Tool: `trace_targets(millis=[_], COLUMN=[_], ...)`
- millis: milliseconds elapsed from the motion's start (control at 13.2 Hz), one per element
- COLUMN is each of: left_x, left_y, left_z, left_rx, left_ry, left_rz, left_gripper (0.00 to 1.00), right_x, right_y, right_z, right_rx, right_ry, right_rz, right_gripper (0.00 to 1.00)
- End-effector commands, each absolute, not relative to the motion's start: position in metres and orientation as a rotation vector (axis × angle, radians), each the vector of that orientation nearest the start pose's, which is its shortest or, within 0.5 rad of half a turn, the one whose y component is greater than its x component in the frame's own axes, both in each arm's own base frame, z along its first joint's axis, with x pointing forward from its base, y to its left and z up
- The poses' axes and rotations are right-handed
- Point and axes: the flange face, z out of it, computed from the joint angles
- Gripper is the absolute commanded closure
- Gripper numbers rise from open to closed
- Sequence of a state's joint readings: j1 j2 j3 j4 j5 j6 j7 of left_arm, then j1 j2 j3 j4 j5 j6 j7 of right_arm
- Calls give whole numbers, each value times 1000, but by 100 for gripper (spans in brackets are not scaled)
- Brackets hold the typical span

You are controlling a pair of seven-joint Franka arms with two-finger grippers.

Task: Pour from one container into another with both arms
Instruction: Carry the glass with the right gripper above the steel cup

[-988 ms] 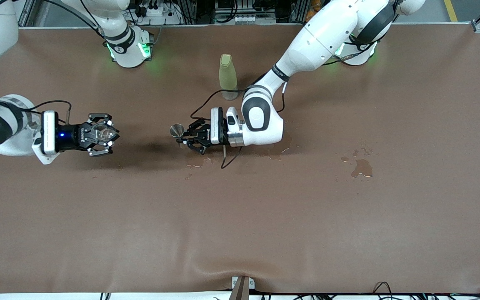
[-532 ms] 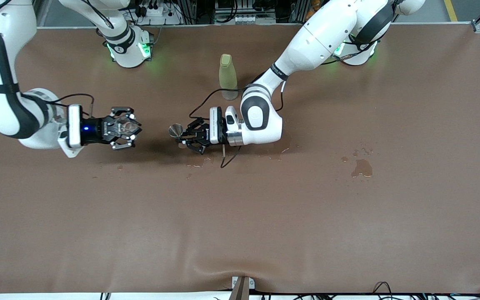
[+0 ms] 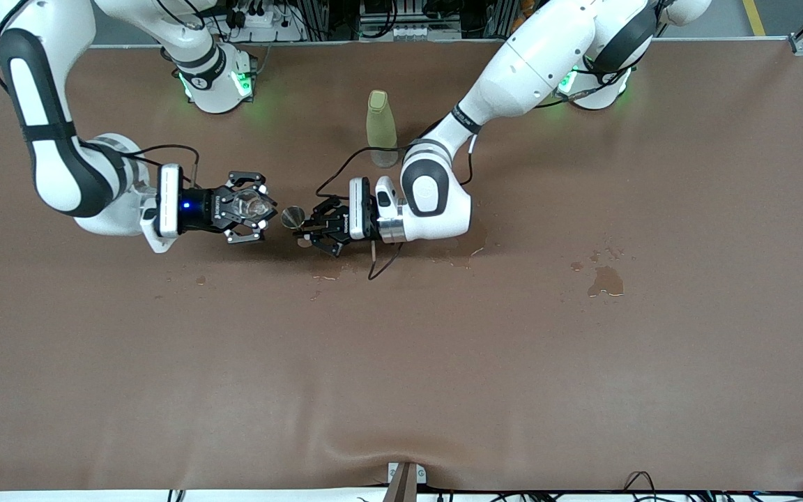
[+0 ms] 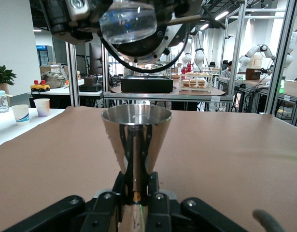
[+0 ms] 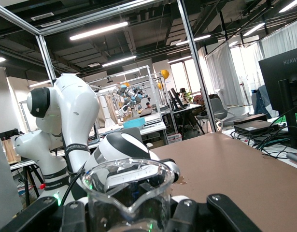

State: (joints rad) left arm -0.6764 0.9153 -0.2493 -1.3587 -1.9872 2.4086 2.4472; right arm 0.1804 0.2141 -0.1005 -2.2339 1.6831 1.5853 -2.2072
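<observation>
Both arms are engaged at mid-bench, each carrying a vessel, and the two vessels sit close together. The left gripper (image 3: 314, 226) has its fingers clenched on the waist of a steel jigger (image 4: 135, 133), held upright with its open cone (image 3: 294, 217) facing up, well above the bench (image 3: 401, 362). The right gripper (image 3: 251, 209) has its fingers clenched on a clear glass beaker (image 5: 129, 193) with a pour lip; in the front view the beaker (image 3: 247, 207) is just beside the jigger, toward the right arm's end of the bench. From the left wrist view the beaker's rounded glass (image 4: 128, 20) hangs above the jigger's mouth and slightly off its centre. I cannot tell how much liquid the beaker holds. A pale green bottle (image 3: 380, 129) stands capped, farther from the front camera than both grippers and untouched. Wet patches (image 3: 605, 279) lie on the bench toward the left arm's end, with smaller spots (image 3: 325, 277) near the grippers. Judgement: the approach step looks nearly finished and the pour itself is not yet begun, since both vessels read as upright. The next move likely calls for the right arm to bring the beaker's lip directly over the jigger's mouth, then tip it slowly, while the left arm keeps the jigger level. The jigger's mouth is narrow, so a small misalignment or a fast tilt would probably add to the spills on the bench.
</observation>
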Motion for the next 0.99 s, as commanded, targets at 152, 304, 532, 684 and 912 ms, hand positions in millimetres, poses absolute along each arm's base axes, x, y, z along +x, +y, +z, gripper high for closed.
trace_targets(millis=[152, 304, 532, 684, 912], left_x=[487, 487, 487, 488, 489], left_y=[-584, -584, -584, -584, -583], left_z=[206, 207, 207, 206, 206], left_rx=[1364, 1369, 1368, 1369, 1370], left_ry=[-1241, -1232, -1233, -1235, -1235], left_rz=[1147, 1139, 1140, 1141, 1142], left_gripper=[100, 100, 100, 100, 100], right_x=[489, 478, 466, 458, 446], right_y=[187, 201, 205, 204, 201], right_z=[325, 322, 313, 305, 299], right_rx=[-1314, -1333, -1338, -1333, -1331], right_ry=[-943, -941, -948, -960, -962], right_rz=[-1083, -1114, -1113, -1119, -1120], right_gripper=[100, 100, 100, 100, 100])
